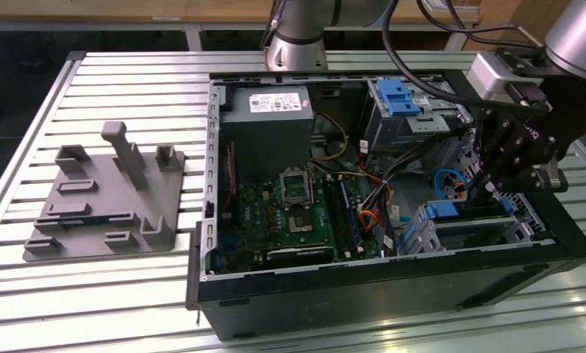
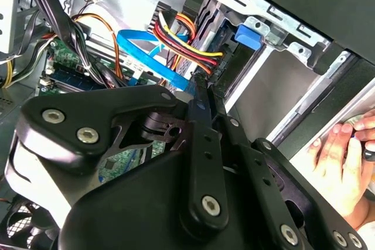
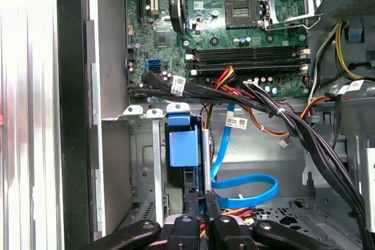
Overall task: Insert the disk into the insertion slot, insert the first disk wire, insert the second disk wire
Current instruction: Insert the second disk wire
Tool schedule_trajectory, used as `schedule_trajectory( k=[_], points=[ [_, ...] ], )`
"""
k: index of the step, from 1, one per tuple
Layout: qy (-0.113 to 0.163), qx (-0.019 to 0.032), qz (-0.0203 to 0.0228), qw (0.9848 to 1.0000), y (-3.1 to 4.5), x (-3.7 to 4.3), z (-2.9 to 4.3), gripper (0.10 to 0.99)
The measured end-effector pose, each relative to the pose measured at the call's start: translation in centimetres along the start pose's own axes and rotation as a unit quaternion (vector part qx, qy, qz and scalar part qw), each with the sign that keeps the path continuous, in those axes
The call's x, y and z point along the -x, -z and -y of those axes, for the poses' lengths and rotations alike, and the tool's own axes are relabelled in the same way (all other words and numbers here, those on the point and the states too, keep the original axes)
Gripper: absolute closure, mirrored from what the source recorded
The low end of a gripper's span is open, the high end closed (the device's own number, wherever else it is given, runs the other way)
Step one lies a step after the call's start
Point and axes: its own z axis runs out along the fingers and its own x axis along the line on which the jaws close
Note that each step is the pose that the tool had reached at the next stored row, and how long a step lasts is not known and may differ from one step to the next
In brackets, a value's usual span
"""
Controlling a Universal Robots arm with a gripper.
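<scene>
Hovering low in the open computer case (image 1: 391,279), our end effector (image 3: 202,203) has its fingers drawn narrow, nearly together, at the rear edge of the disk (image 3: 183,147), though we cannot tell if they pinch a connector. The disk sits seated in the insertion slot (image 1: 469,228) at the exterior view's lower right, its blue carrier facing out. We judge the loose blue cable (image 3: 246,188) and wire bundle (image 2: 181,39) could snag the fingers.
</scene>
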Motion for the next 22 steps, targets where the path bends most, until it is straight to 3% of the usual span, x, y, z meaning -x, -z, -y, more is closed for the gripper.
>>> schedule_trajectory(
  k=[22],
  points=[
    [0.002,0.0,-0.0001,1.0,-0.39,-0.22,0.13,0.925]
  ],
)
